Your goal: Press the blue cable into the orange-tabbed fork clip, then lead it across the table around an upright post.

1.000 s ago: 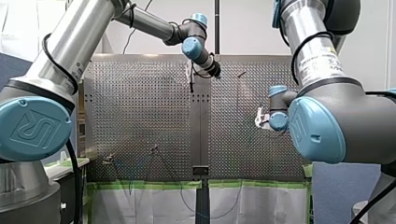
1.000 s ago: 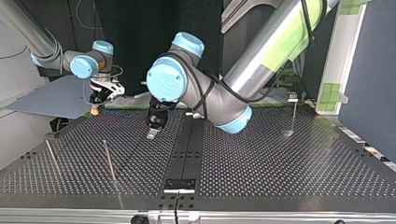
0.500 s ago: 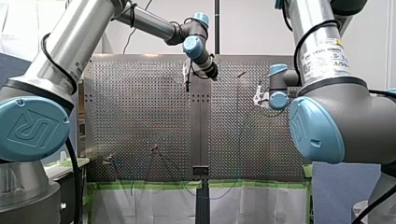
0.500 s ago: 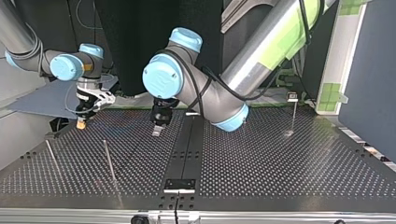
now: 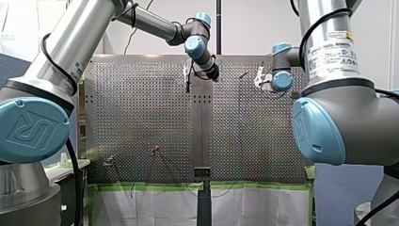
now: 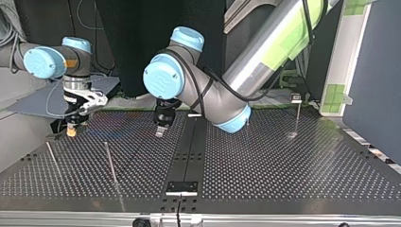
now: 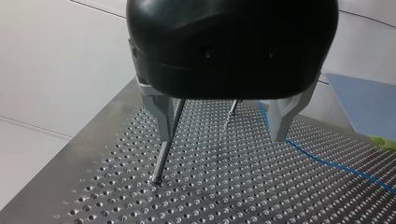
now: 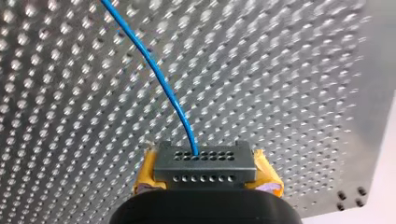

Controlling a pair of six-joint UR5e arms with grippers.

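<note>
Blue cable (image 8: 159, 74), a thin plastic-sheathed line, crosses the perforated metal table (image 8: 289, 93) and runs straight into my right gripper (image 8: 205, 158). Its yellow-padded fingers are pinched tight on a dark grey block that the cable runs into in the right wrist view. In the top view this gripper (image 6: 71, 131) hangs low over the table's nine o'clock edge. Two slim upright steel posts (image 6: 111, 163) stand near it, one toward its seven o'clock, the other toward its five o'clock.

My left gripper (image 7: 222, 137), black with bare metal fingers, is spread wide and holds nothing. In the left wrist view a steel post (image 7: 164, 144) stands just beside one finger; I cannot tell whether they touch. The blue cable (image 7: 327, 161) lies on the table beyond the other finger, well apart from that post.

I cannot make out the orange-tabbed fork clip. A small-headed metal stand (image 6: 296, 101) at about two o'clock of the table in the top view might be it, but it is too small to tell.

I judge the leading step to be in hand, with the cable not yet bearing on any post. The next move calls for my right gripper to carry the line past a post's far side, then swing round so it seats low on the shaft. The pull should be gentle, so the thin post does not bend.
</note>
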